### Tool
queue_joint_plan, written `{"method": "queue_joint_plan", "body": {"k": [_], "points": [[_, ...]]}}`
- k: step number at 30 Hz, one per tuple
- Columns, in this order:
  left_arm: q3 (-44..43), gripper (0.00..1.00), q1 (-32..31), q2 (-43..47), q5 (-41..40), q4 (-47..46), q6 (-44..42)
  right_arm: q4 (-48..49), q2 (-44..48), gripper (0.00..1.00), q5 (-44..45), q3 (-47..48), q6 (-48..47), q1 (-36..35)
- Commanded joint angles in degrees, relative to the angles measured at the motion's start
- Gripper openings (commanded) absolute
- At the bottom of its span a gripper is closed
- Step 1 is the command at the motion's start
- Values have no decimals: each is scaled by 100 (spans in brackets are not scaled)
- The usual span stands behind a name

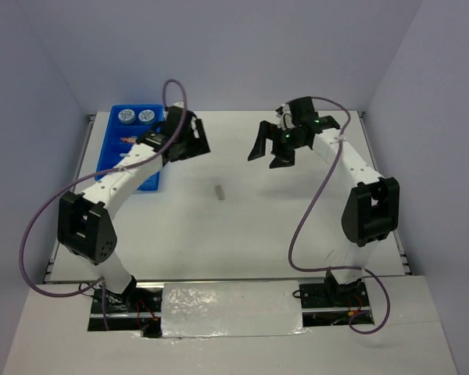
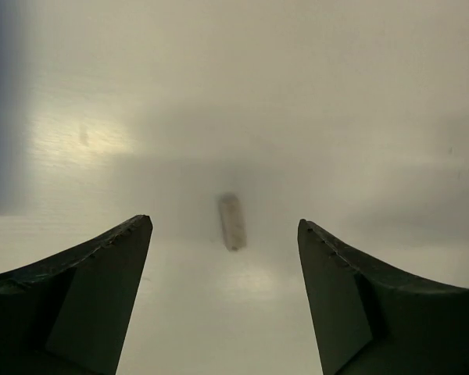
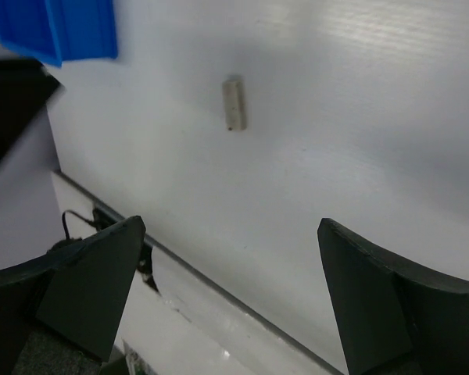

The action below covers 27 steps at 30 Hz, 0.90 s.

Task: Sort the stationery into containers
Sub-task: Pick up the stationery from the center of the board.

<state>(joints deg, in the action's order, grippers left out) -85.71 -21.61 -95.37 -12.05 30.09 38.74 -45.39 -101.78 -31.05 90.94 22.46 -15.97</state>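
Note:
A small grey-beige eraser [image 1: 220, 191] lies alone on the white table, between the two arms. It shows ahead of my left gripper's fingers in the left wrist view [image 2: 232, 222] and ahead of my right gripper's fingers in the right wrist view [image 3: 234, 103]. The blue tray [image 1: 107, 153] sits at the far left, with two round tape rolls [image 1: 127, 116] [image 1: 147, 116] in its far compartment and an orange stick [image 1: 128, 138] behind the left arm. My left gripper [image 1: 191, 139] is open and empty, above the table beside the tray [image 2: 223, 222]. My right gripper [image 1: 270, 154] is open and empty, raised right of centre [image 3: 230, 223].
The left arm covers much of the tray's middle. A corner of the tray [image 3: 62, 27] shows in the right wrist view, and the table's near edge with a cable [image 3: 78, 226] shows there too. Grey walls enclose the table on three sides.

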Motion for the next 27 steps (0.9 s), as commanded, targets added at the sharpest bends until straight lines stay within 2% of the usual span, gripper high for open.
{"method": "queue_joint_plan", "body": {"k": [1, 3, 7, 12, 18, 23, 27], "points": [[-138, 88, -615, -367, -692, 480, 678, -199, 975, 100, 757, 65, -127, 331], [-463, 90, -949, -797, -912, 647, 924, -383, 1176, 100, 1013, 108, -224, 340], [-1156, 91, -1205, -1579, -1158, 1034, 1205, -480, 1493, 100, 934, -216, -277, 349], [-1422, 90, -1355, -2318, -1202, 1324, 1513, -330, 1986, 100, 654, -779, -242, 357], [-1150, 83, -1504, -2574, -1185, 1280, 1750, -295, 2223, 100, 512, -1086, -321, 349], [-772, 69, -1583, -2574, -1054, 1088, 1856, -251, 2215, 100, 310, -1131, -321, 349], [-561, 67, -1575, -2696, -878, 920, 1848, -243, 2180, 100, 178, -1096, -295, 349]]}}
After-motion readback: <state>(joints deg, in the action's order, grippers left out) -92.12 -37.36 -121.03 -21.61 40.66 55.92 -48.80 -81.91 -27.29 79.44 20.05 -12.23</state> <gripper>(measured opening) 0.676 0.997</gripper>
